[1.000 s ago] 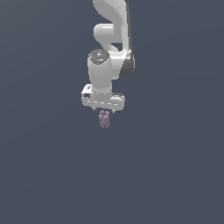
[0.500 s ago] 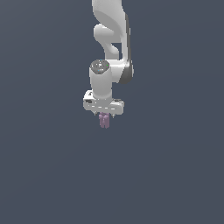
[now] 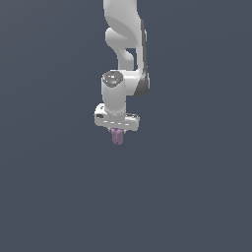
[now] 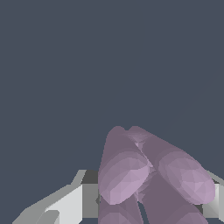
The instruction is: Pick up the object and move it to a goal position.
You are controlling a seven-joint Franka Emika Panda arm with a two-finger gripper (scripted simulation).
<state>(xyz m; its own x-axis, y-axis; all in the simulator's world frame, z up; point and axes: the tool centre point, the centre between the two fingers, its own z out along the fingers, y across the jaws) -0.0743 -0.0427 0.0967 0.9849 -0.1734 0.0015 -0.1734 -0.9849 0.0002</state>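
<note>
The white arm (image 3: 125,54) comes down from the top of the exterior view. It ends in a wide white gripper (image 3: 117,133) that points down.

The object (image 3: 117,137) is a small purple bundle of short rods with round ends. It stands on the ground right under the gripper, in the middle of it, and sticks out below. It is much thinner than the gripper is wide. Its top part is tucked up inside the gripper, so only the lower part shows there.

In the wrist view the object (image 4: 148,175) fills the space close to the camera. Its rods lie side by side and touch each other. A gray and white finger (image 4: 65,203) shows on one side of the bundle, and a small piece of the other one shows on the far side. The bundle sits between them, tight against both. So the gripper is clenched on the object but has not lifted it yet.

All around is plain dark blue-gray. The object touches the gripper and the ground. The dark ground looks the same everywhere.
</note>
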